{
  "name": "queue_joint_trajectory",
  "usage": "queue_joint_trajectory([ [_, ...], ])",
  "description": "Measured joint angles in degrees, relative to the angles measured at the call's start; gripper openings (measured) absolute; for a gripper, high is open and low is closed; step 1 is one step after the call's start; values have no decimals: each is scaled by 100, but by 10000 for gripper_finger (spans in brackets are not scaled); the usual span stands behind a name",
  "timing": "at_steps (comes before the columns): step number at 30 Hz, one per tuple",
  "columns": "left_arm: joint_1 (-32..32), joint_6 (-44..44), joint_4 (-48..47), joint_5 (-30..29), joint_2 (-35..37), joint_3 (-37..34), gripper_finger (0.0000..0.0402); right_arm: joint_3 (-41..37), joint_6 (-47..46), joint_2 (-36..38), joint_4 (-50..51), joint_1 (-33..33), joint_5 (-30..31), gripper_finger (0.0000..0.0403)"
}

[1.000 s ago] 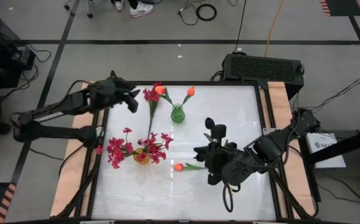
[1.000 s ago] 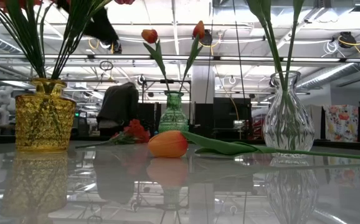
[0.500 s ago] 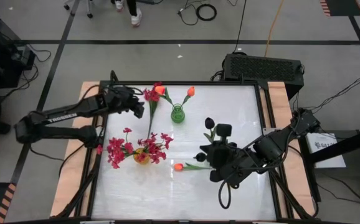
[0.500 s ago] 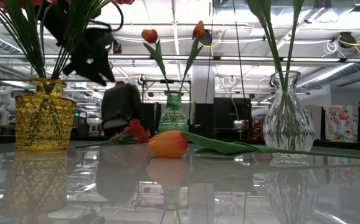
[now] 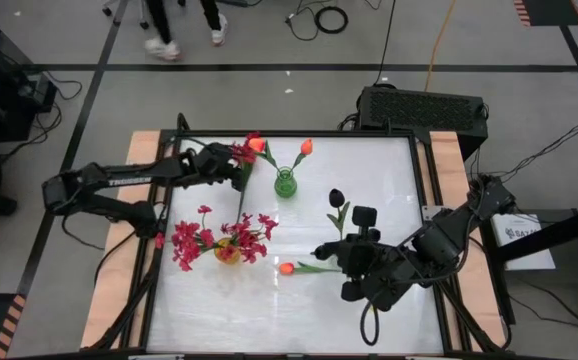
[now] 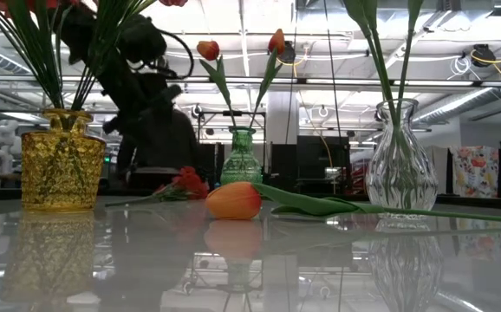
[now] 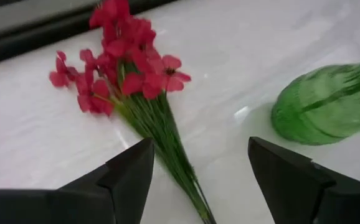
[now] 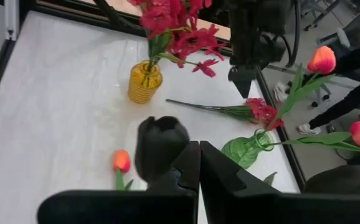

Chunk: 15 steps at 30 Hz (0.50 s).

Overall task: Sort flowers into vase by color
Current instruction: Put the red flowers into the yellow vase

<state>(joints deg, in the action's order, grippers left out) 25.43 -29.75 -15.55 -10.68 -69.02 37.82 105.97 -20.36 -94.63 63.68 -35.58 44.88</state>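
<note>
The sorting looks partly done. A yellow vase [image 5: 228, 250] near the table's [image 5: 389, 170] left front holds a bunch of crimson sprays [image 5: 197, 238]. A green vase [image 5: 285, 184] toward the back holds two orange tulips [image 5: 306, 146]. A clear vase [image 6: 398, 169], seen best in the low view, holds green stems, and a black bloom [image 5: 336, 198] rises there.

Two flowers are left lying on the table. One crimson spray [image 7: 121, 65] rests flat between the green and yellow vases, its stem running toward the yellow one. One orange tulip [image 5: 287, 268] lies in front, near the clear vase.

The left pincer [image 7: 198, 171] hovers over the loose crimson spray, fingers spread wide and empty, the stem between them. The green vase stands just beside this spot and could be knocked.

The right pincer [image 8: 199, 165] sits near the clear vase with its fingers pressed together; a black bloom shows just beside them, but whether they grip its stem cannot be told.

A person's legs [image 5: 184, 22] show on the floor beyond the table.
</note>
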Motion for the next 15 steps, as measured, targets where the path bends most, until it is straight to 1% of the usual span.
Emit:
queue_joint_trajectory([
  [4,0,-153,26,36,-423,0,268,0,0,0,4,-95,5,0],
  [11,-169,-454,268,251,-833,0,268,0,6,0,4,-128,18,0],
  [15,-259,-724,264,99,-1084,0,268,0,15,0,4,-128,18,0],
])
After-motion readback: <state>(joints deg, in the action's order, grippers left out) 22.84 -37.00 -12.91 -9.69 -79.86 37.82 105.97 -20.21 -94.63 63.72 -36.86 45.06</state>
